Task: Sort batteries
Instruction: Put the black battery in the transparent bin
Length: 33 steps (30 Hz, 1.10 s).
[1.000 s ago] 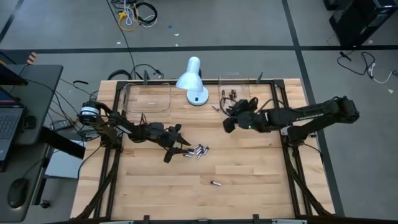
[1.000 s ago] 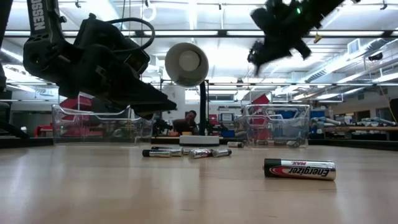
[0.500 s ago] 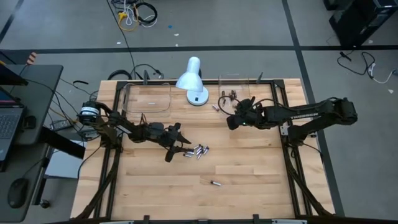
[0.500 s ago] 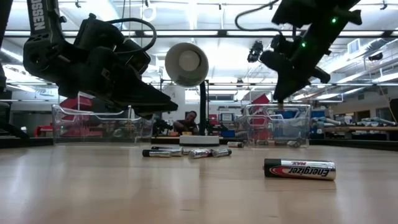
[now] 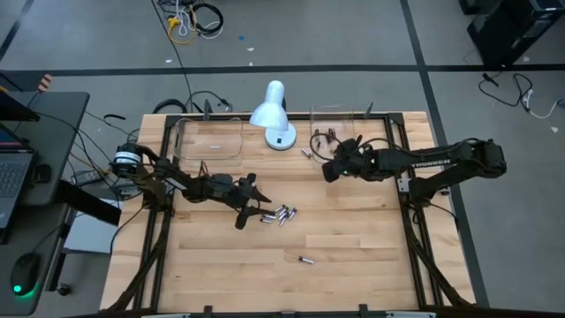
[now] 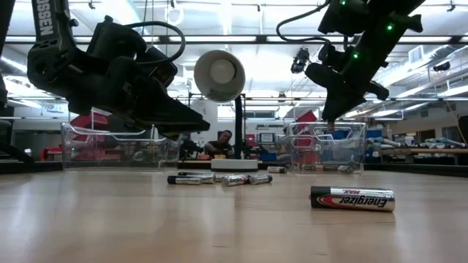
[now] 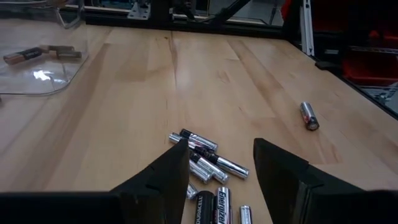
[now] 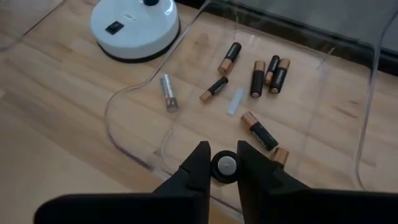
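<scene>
Battery (image 8: 225, 167) pinched in right gripper (image 8: 222, 163), above tray (image 8: 348, 118)

I see a wooden worktop (image 5: 335, 265). On it stands a white lamp (image 5: 274, 110) at the back, between two clear trays (image 5: 210, 137) (image 5: 340, 124). A little pile of batteries (image 5: 280, 214) lies near the middle. One battery (image 5: 306, 261) lies alone, nearer the front. Another silver battery (image 8: 167, 92) lies just beside the lamp's base.
</scene>
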Motion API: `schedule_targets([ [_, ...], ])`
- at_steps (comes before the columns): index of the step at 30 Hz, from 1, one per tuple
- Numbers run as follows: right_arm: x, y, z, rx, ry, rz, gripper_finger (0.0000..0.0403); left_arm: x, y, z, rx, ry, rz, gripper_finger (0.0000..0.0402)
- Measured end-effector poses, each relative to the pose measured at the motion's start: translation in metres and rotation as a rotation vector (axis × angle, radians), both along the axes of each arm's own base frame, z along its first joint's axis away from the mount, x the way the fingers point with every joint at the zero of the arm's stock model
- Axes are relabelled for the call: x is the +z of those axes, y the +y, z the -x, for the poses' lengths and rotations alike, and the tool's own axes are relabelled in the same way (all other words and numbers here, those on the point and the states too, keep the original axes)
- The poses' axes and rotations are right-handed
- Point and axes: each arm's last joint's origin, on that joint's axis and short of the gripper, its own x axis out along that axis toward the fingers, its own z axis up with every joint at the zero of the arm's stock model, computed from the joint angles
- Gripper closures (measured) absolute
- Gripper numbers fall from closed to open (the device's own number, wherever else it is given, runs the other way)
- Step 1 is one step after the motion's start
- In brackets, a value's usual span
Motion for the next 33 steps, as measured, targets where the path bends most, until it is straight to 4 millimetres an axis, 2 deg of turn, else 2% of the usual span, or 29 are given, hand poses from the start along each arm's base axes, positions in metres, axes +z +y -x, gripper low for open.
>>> schedule_targets([
  [13, 0.001, -0.002, -0.001, -0.011, -0.011, 0.012, 0.0291, -0.001, 0.000, 0.000, -0.004, 0.012, -0.001, 0.0224],
  [22, 0.004, 0.009, -0.005, 0.029, -0.015, 0.104, 0.0288, -0.015, -0.006, 0.007, -0.195, 0.166, 0.059, 0.0224],
  [27, 0.010, 0.020, -0.012, 0.093, -0.055, 0.191, 0.0287, -0.024, -0.002, 0.011, -0.100, 0.261, -0.049, 0.0224],
  [29, 0.012, 0.023, -0.016, 0.117, -0.079, 0.209, 0.0287, -0.025, 0.000, 0.011, -0.035, 0.270, -0.102, 0.0224],
  [33, 0.015, 0.029, -0.019, 0.145, -0.113, 0.217, 0.0288, -0.024, 0.001, 0.010, -0.034, 0.246, -0.172, 0.0224],
])
